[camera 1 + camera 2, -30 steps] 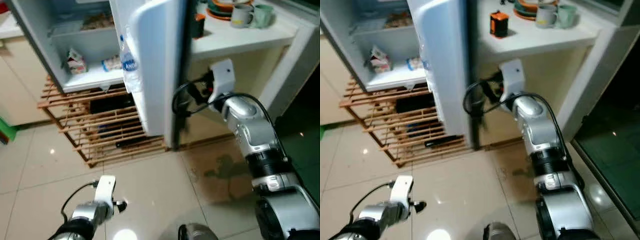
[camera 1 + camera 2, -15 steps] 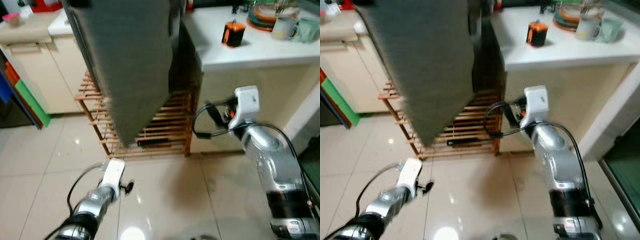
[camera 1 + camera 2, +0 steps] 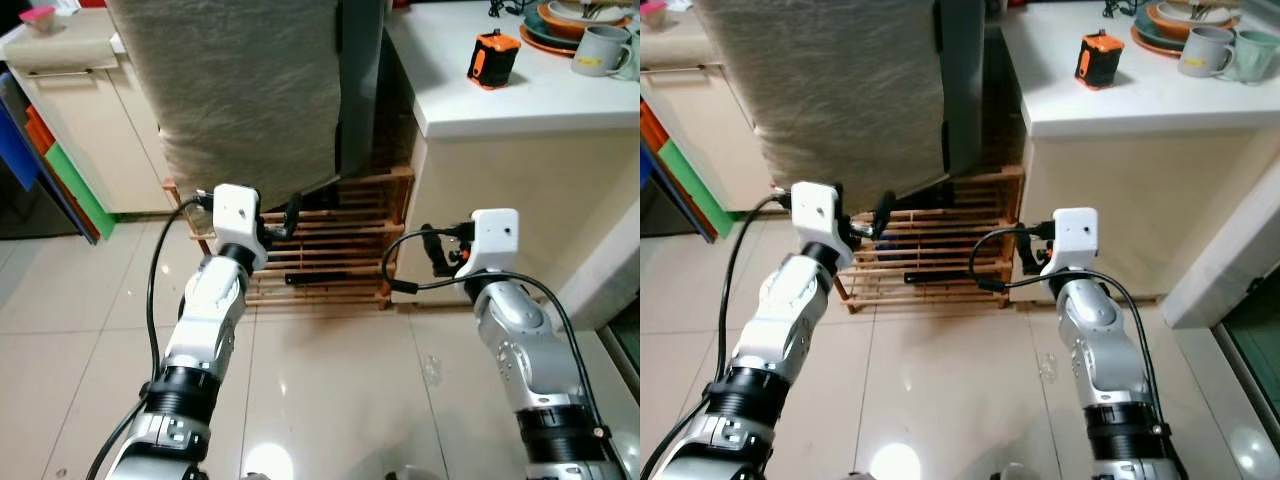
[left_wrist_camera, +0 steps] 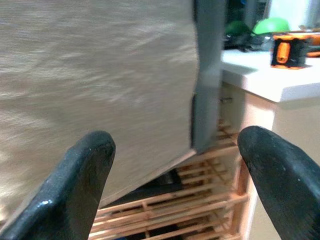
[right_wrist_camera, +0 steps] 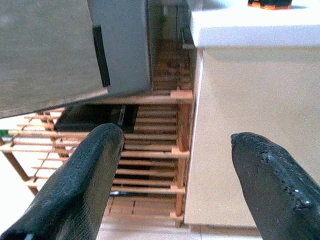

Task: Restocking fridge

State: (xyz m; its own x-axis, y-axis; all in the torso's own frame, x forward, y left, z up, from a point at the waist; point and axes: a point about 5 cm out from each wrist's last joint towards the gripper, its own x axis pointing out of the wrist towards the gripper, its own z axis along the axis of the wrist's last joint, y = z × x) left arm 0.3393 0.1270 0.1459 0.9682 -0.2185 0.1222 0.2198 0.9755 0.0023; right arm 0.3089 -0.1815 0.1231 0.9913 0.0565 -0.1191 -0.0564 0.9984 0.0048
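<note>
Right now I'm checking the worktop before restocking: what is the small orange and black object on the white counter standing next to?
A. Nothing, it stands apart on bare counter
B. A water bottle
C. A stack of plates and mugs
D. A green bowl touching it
C: the small orange and black object stands next to a stack of plates and mugs on the white counter, with bare surface between it and the grey mug.

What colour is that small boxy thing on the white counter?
The small box is orange with black parts, clearest in the right eye view.

Readable text: none in any view.
Fridge door point(image 3: 250, 90): plain grey, no lettering seen.
Orange box point(image 3: 492, 58): markings too small to read.
</note>
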